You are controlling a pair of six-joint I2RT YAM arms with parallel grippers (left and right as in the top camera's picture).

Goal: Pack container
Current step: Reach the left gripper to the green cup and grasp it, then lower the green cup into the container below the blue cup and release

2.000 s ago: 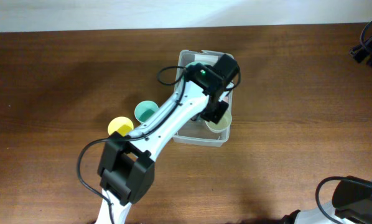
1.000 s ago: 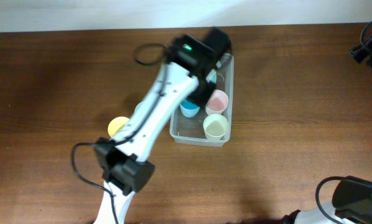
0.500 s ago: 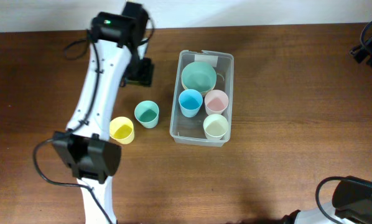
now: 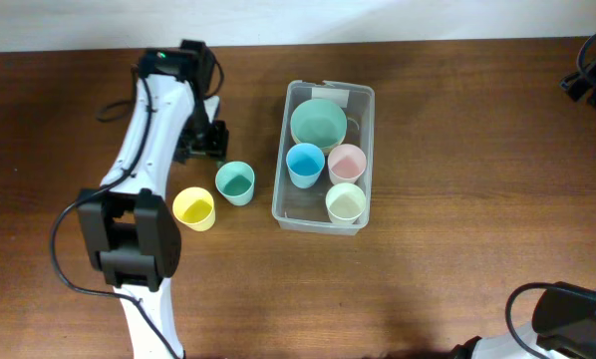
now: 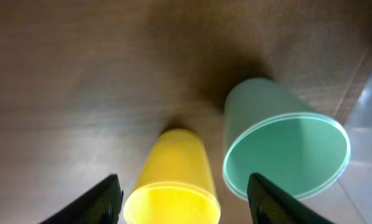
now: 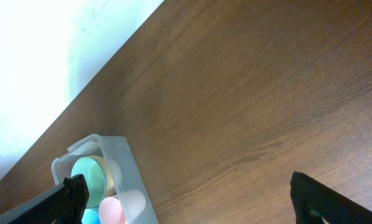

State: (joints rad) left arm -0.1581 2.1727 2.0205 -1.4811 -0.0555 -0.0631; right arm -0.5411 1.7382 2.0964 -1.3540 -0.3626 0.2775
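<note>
The clear container stands mid-table and holds a green bowl, a blue cup, a pink cup and a pale yellow cup. To its left on the table stand a teal cup and a yellow cup. My left gripper hovers just behind those two, open and empty. In the left wrist view the yellow cup lies between the fingers of the left gripper, with the teal cup to its right. My right gripper is open and empty, far from the container.
The left arm stretches from the front of the table up its left side. Dark cabling sits at the far right edge. The pale wall borders the table at the back.
My left arm has swung out of the container and across to the left, then come forward toward the teal and yellow cups. The pale yellow cup in the container has shifted slightly.
</note>
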